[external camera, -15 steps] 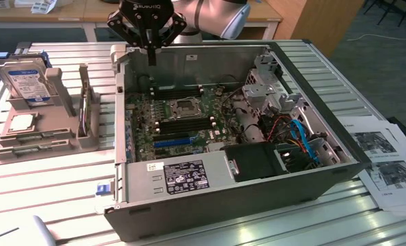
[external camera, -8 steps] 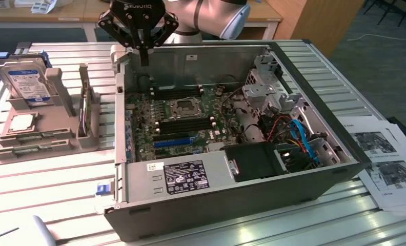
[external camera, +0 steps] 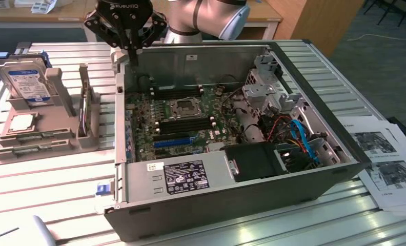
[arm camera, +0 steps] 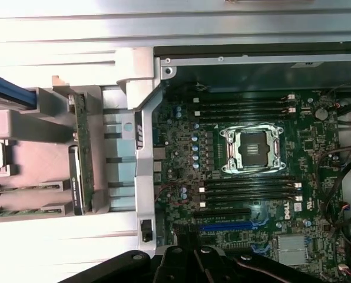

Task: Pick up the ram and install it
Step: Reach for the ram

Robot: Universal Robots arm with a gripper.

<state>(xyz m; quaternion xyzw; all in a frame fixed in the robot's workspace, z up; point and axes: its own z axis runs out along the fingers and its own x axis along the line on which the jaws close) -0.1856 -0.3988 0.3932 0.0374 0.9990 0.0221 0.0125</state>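
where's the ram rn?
The ram stands on edge in the gray holder on the exterior view's left, in the long slots at the holder's front.

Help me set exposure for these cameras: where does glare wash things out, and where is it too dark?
Wrist view: the table beside the grey holder is blown out to white, while the motherboard is evenly lit. Exterior view: the table's slats glare on the exterior view's left, and the black shroud inside the case sits in deep shadow.
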